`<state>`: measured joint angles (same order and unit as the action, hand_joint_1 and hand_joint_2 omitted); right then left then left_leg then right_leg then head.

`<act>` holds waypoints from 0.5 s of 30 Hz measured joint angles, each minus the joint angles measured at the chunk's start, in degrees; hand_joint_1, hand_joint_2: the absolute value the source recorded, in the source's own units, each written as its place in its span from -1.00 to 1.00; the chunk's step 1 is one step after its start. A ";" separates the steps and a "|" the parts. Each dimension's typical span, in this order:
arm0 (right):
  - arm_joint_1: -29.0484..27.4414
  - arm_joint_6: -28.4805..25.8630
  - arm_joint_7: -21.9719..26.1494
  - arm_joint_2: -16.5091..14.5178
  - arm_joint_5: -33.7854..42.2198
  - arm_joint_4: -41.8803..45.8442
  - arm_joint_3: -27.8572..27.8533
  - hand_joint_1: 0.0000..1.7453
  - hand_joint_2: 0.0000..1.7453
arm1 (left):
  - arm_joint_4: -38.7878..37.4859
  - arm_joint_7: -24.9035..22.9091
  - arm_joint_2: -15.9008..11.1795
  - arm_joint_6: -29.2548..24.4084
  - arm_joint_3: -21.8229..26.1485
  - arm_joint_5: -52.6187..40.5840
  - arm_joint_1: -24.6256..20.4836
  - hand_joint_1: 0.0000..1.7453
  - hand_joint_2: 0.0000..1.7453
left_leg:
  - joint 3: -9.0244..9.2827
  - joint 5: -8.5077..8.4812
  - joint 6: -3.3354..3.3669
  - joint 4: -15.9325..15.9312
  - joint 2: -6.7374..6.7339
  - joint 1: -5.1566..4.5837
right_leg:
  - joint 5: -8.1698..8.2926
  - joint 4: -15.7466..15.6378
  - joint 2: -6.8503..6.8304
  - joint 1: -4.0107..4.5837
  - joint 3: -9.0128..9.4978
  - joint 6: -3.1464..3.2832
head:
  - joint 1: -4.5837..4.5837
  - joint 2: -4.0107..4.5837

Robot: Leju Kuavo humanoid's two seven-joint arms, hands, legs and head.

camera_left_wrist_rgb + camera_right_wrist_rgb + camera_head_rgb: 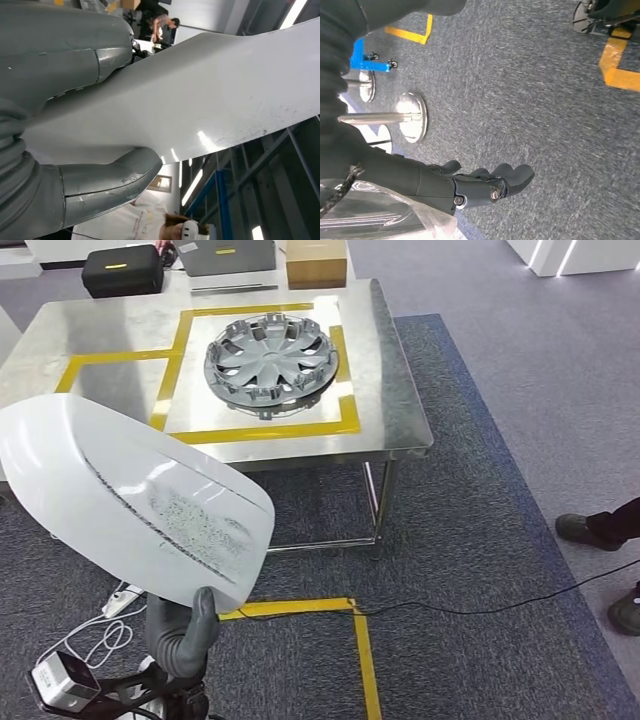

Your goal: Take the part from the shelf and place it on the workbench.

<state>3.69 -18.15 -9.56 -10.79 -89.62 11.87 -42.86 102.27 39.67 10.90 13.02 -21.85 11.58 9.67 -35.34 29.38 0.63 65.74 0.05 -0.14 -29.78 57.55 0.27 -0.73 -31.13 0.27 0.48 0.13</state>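
Steel workbench [392, 370] ahead, left robot hand [185, 635] gripping white panel [128, 495] from below, right robot hand [486, 185] empty, fingers extended.

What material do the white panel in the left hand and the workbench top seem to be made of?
White panel: probably painted plastic or sheet metal; smooth and glossy, with reflected lights and dark scuff marks. Workbench top: likely brushed steel; dull silver sheen, blurred reflections, on shiny metal legs.

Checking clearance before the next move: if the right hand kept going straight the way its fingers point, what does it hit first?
Most likely nothing but the grey-blue carpet. The right hand hangs empty with fingers extended, and the stretch beyond the fingertips shows bare floor. Depth is unclear in this turned view, so treat that as a rough read.
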 joint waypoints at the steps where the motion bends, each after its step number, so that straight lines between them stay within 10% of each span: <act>1: 0.00 -0.01 0.08 -0.05 -0.02 -0.01 0.00 -1.00 1.00 | 0.00 0.06 0.01 0.18 0.00 -0.12 -0.12 1.00 1.00 | 1.74 -1.15 0.59 -3.57 -0.09 -0.19 | -0.18 0.02 0.02 0.08 0.36 -0.21 | -0.01 0.00; 7: 0.37 -0.04 0.05 -0.14 0.14 -0.01 0.00 -1.00 1.00 | -0.11 -0.29 0.27 -0.30 0.41 -0.11 -0.72 1.00 1.00 | 4.12 -1.45 1.56 -8.35 -0.09 -0.09 | -1.36 1.43 -0.23 0.10 -0.12 -1.90 | -0.18 -0.01; 11: 0.26 -0.04 0.02 -0.05 0.21 -0.01 0.00 -1.00 1.00 | -0.33 -0.33 0.40 -0.47 0.75 -0.11 -0.90 1.00 1.00 | 4.70 -0.97 2.06 -8.65 -0.21 -0.01 | -5.78 14.85 -0.23 0.02 -8.07 -2.52 | -0.50 0.00; 13: 0.09 -0.03 0.01 -0.02 0.23 -0.01 0.00 -1.00 1.00 | -0.50 -0.33 0.40 -0.48 0.89 -0.11 -0.89 1.00 1.00 | 5.29 -0.48 2.02 -8.65 -0.10 -0.05 | -3.54 14.99 -0.24 0.02 -9.36 -2.56 | -0.53 0.00; 15: 0.10 -0.04 0.01 0.00 0.22 -0.01 0.00 -1.00 1.00 | -0.60 -0.33 0.42 -0.48 0.95 -0.11 -0.89 1.00 1.00 | 6.24 0.23 1.70 -8.65 0.00 -0.07 | 1.27 7.63 -0.31 0.03 -6.50 -2.35 | -0.53 0.00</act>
<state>3.79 -18.19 -9.55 -10.79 -89.41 11.87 -42.86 101.67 39.34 11.32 12.55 -20.90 11.48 8.78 -29.10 29.61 2.33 57.09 0.05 -0.21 -28.51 65.18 -0.04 -0.70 -37.63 -2.08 -0.04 0.13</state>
